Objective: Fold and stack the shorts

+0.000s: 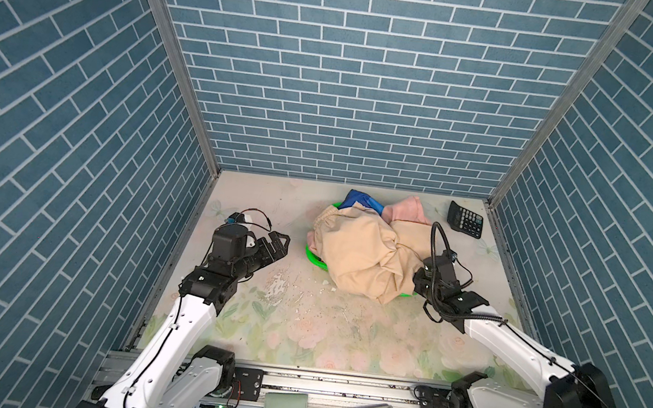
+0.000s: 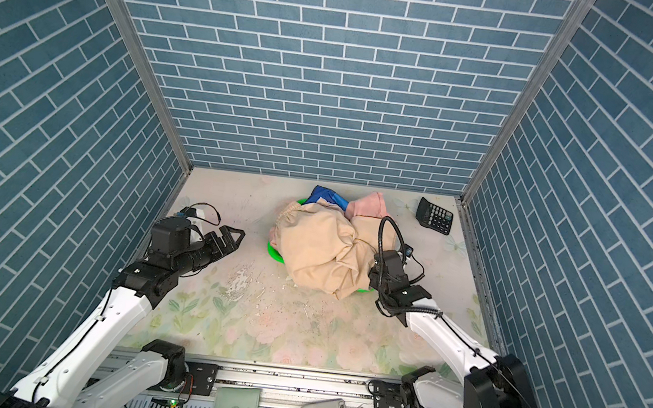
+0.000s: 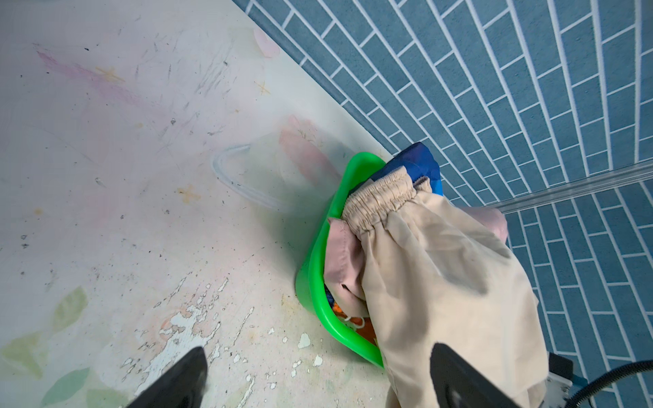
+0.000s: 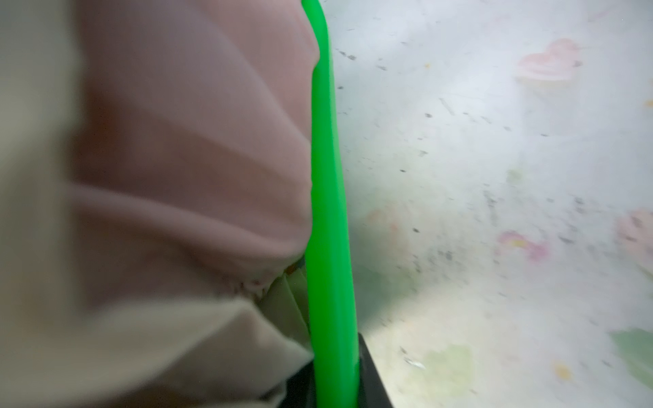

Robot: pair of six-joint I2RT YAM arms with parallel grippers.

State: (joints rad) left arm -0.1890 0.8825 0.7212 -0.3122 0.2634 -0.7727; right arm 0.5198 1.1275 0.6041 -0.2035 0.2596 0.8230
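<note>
Three shorts heaped in the green basket.
The beige shorts drape over the basket, the pink shorts and rainbow-striped shorts poking out at its far side. The right gripper straddles the basket's rim; pinching or loose, I cannot tell. The left gripper hangs spread wide, left of the basket.
</note>
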